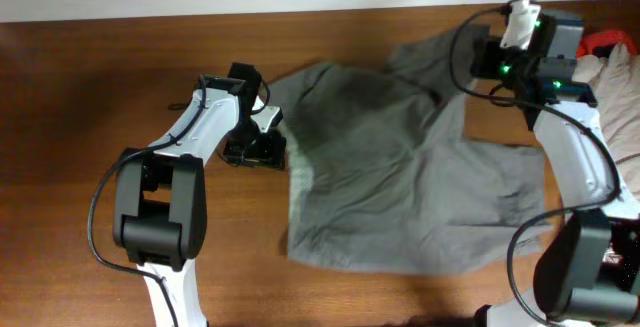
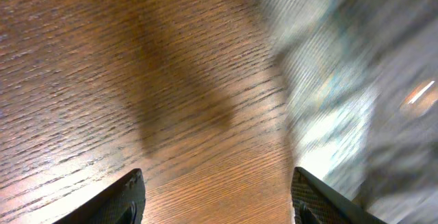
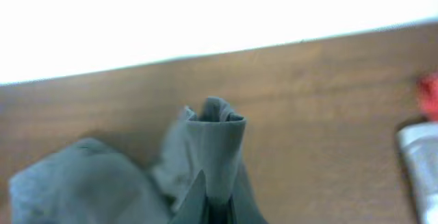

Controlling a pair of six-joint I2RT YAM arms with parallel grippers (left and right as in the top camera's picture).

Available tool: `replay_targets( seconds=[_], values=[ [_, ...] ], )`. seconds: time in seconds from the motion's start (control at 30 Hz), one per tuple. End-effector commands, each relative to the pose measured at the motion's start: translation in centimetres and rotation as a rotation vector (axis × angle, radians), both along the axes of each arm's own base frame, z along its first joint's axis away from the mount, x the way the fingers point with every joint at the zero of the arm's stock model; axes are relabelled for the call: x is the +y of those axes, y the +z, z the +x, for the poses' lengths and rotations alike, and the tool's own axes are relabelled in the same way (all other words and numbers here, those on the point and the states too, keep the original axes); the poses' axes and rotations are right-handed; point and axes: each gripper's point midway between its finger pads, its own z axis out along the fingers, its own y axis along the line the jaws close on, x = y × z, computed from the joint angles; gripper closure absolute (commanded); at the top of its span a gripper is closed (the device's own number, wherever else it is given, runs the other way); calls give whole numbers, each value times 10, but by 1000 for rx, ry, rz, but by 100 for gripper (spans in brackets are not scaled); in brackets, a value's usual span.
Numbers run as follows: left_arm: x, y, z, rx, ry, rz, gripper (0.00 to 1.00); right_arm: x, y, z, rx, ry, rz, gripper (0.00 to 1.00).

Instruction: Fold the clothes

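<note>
Wood counter [image 1: 60,117]: dark brown, grain visible, spans the full width. Left half is bare wood w/ soft shadows on it. Grey-olive shorts [image 1: 400,187] lie centre to right, rumpled, and take up most of the mid area. Near hem runs approx. along the near edge. Far part is bunched twd the far right, w/ one fold raised off the wood there. A wedge of bare wood shows at right, btwn that bunched part and the leg lying nearer. Pale beige garment [image 1: 620,97] is heaped at the right edge, near the shorts. Red cloth [image 1: 612,39] sits at the far right corner, just beyond the beige heap.
</note>
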Motion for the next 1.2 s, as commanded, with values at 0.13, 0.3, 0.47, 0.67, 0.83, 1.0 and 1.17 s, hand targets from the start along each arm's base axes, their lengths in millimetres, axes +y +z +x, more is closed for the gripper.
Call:
replay_targets(
  seconds=[0.13,0.3,0.47,0.67,0.83,1.0,1.17],
  values=[
    [-3,-5,-1,7,4,-9,32,-35,-26,-8,109,-166,-114,69],
    [-8,-5,16,-60,4,-31,8,-74,-51,-41,271,-457,-141,69],
    [-11,-4,30,-118,3,-47,1,-73,-73,-70,412,-549,-80,55],
    [-29,15,54,-202,-2,-139,1,0,-74,-64,439,-181,151,47],
    [-61,54,74,-264,-30,-315,31,27,-69,-71,444,-14,214,48],
    [-94,61,58,-204,-32,-406,43,48,-42,-81,393,112,257,48],
    [-118,56,44,-184,-47,-364,43,57,30,-98,221,158,246,46]
  ],
)
